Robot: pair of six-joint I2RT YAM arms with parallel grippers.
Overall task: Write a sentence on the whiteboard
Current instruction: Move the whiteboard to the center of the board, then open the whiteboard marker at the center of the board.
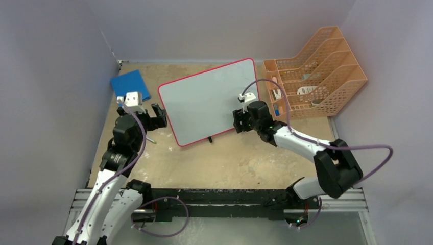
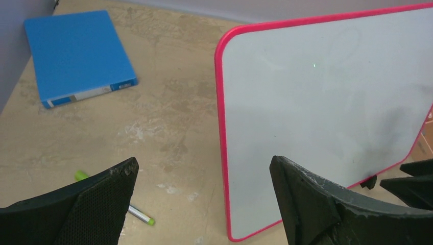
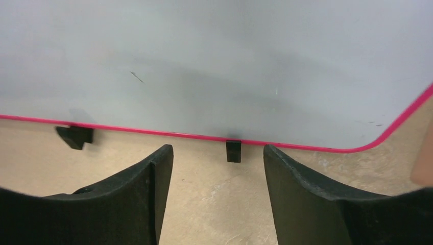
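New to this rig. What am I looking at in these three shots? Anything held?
Two robot arms are bolted at the near edge of a table. The wide picture looks down from above and behind them; the other two come from a camera on each wrist, so the black wedges there are that arm's own fingers. On it: a red-rimmed whiteboard propped on black feet, a blue binder, an orange file rack, and a marker lying near the left tool. Both it and the right tool are open, holding nothing. The whiteboard looks blank.
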